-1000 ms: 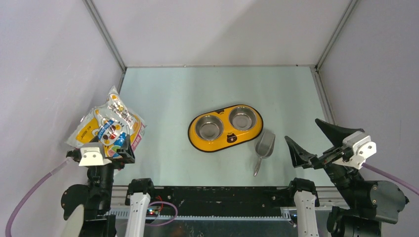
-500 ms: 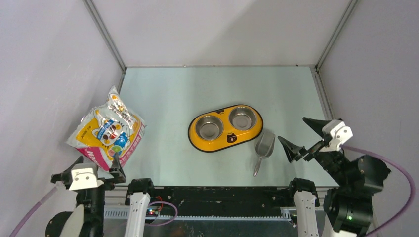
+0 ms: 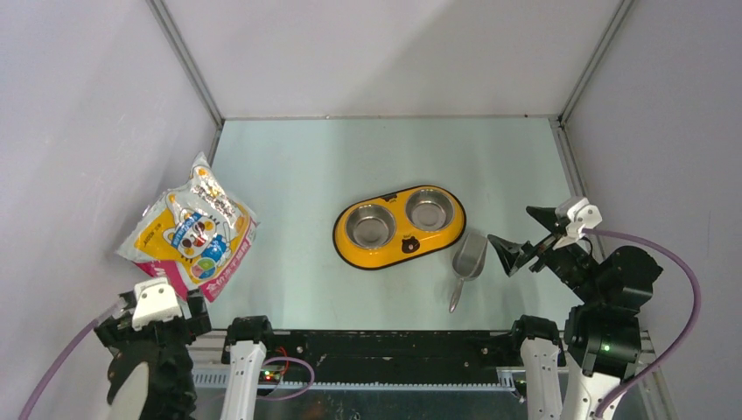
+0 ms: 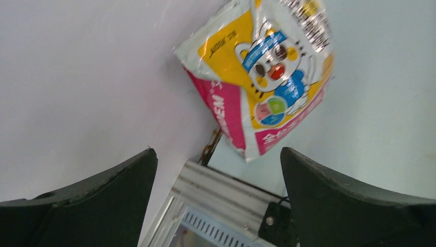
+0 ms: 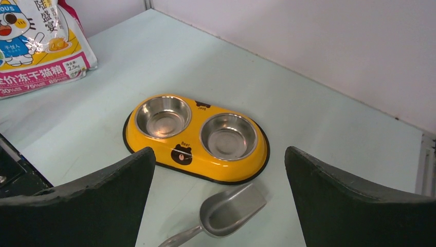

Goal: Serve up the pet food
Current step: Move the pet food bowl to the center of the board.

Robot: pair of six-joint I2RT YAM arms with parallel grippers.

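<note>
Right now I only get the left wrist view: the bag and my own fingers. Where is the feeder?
Observer: The feeder sits mid-table, well to the right of the bag.
Operator: Anything in its bowls?
Observer: No, both steel bowls look empty.
Operator: Is there a scoop?
Observer: Yes, a grey scoop lies just right of the feeder, handle toward the arms. The right gripper is open beside it, not touching it.
</note>
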